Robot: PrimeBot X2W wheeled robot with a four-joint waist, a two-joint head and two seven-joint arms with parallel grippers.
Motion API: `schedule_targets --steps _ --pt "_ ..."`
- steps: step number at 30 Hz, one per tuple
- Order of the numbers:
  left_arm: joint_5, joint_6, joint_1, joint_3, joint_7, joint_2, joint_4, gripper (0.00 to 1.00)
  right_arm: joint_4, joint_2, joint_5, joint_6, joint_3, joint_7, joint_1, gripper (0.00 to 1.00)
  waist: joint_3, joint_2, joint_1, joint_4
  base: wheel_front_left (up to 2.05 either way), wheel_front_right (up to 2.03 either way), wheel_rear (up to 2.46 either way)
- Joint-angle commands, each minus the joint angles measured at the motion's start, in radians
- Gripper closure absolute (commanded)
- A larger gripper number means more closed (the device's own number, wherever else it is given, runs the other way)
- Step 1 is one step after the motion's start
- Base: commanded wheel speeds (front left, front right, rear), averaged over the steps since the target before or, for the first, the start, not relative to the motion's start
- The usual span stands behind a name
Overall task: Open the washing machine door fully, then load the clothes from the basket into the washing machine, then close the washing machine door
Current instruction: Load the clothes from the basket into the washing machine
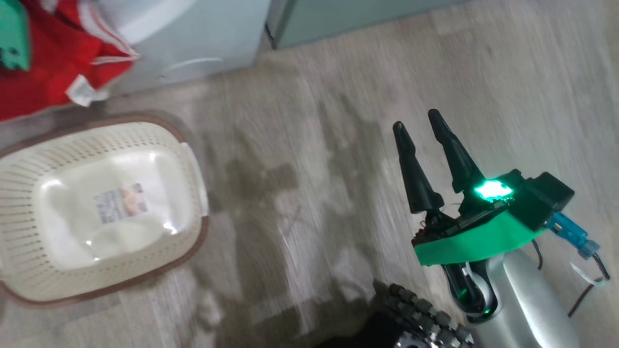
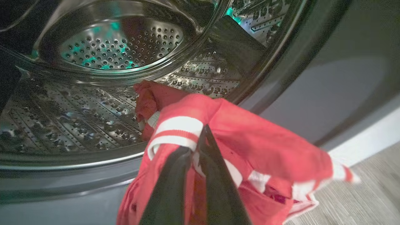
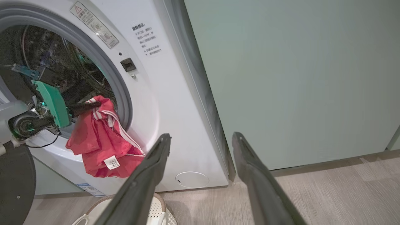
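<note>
While my left arm works at the drum mouth: loading stage, about midway through the task by my reckoning.
Door: clear of the opening, so the opening step reads as done; the dark round edge (image 3: 14, 184) low in the right wrist view may be it, though I cannot tell.
Washing machine (image 3: 168, 103): mouth unobstructed; drum (image 2: 93, 109) has no garment lying settled in it.
Left gripper (image 2: 196, 142): clenched on the white-striped trim of the clothes (image 2: 250, 140) at the lip.
Clothes, position: one fold past the gasket (image 3: 122, 93); the bulk hangs outside down the front panel.
Right gripper (image 1: 416, 121): jaws spread wide, grasping nothing, over the floor (image 1: 314, 145).
Basket (image 1: 29, 193): on the floor beside the machine, bottom label bare, no garment inside.
Outstanding: carry the bundle fully in, let go, withdraw, shut the door.
</note>
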State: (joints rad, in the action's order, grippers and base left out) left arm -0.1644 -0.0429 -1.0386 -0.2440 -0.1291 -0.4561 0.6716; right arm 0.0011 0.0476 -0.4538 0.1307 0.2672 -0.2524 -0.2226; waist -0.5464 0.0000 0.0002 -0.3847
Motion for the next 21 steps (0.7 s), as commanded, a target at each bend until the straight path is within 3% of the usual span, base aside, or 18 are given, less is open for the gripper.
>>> schedule_targets --steps 1,13,21 --pt "0.013 -0.008 -0.059 0.019 -0.009 -0.064 -0.016 1.00 -0.037 0.003 -0.010 0.000 0.025 -0.009 -0.007 0.00 -0.047 0.0000 -0.0002 -0.042 0.00 0.00 0.00" --pt "0.073 -0.064 -0.314 -0.038 -0.100 -0.202 0.094 1.00 -0.064 0.003 -0.062 0.000 0.079 -0.009 -0.025 0.00 -0.165 0.0000 -0.0002 -0.125 0.00 0.00 0.00" --pt "0.093 -0.074 -0.474 -0.055 -0.070 -0.266 0.083 1.00 -0.085 0.003 -0.094 0.000 0.104 -0.009 -0.032 0.00 -0.226 0.0000 -0.0002 -0.169 0.00 0.00 0.00"
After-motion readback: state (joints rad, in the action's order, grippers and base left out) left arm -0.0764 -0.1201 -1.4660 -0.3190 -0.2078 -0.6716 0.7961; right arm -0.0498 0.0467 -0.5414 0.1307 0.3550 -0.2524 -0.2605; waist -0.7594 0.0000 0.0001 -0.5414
